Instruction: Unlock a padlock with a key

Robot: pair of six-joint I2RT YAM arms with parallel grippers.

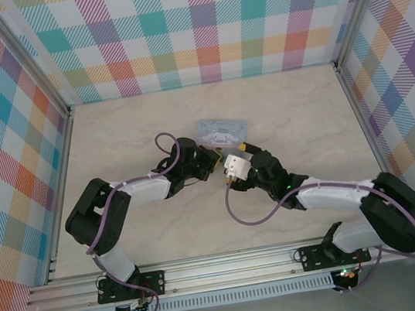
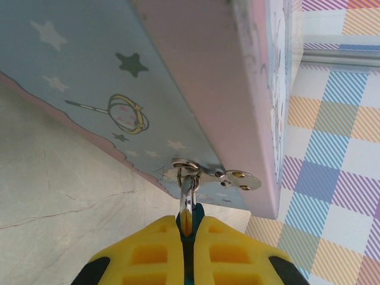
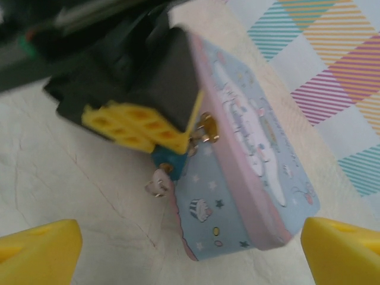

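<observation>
- The left gripper (image 2: 189, 230) is clamped on the padlock (image 2: 191, 215). The lock hangs by its shackle from the hasp (image 2: 218, 176) on the tin's (image 2: 89, 71) front wall.
- The right gripper (image 3: 190, 240) is spread wide with nothing in it, and faces the lock from the 6 o'clock side of its own view.
- A small dull metal piece, probably the key (image 3: 158, 183), dangles at 6 o'clock of the padlock. Blur hides whether it sits in the keyhole.
- Risk: the key is thin and tiny, so wide pads closing off-centre could knock it aside or out instead of pinching it.
- Risk: twisting against the lock may drag the light tin across the smooth table (image 3: 71, 178), or roll the lock within the left pads.
- Risk: the two grippers stand close together, so a final approach could bump yellow finger against yellow finger.
- Materials: the tin is glossy and printed in pale blue with pink edges. The hasp is shiny stamped metal, the lock body dark teal, the pads ribbed yellow plastic, and the tabletop marble-patterned.
</observation>
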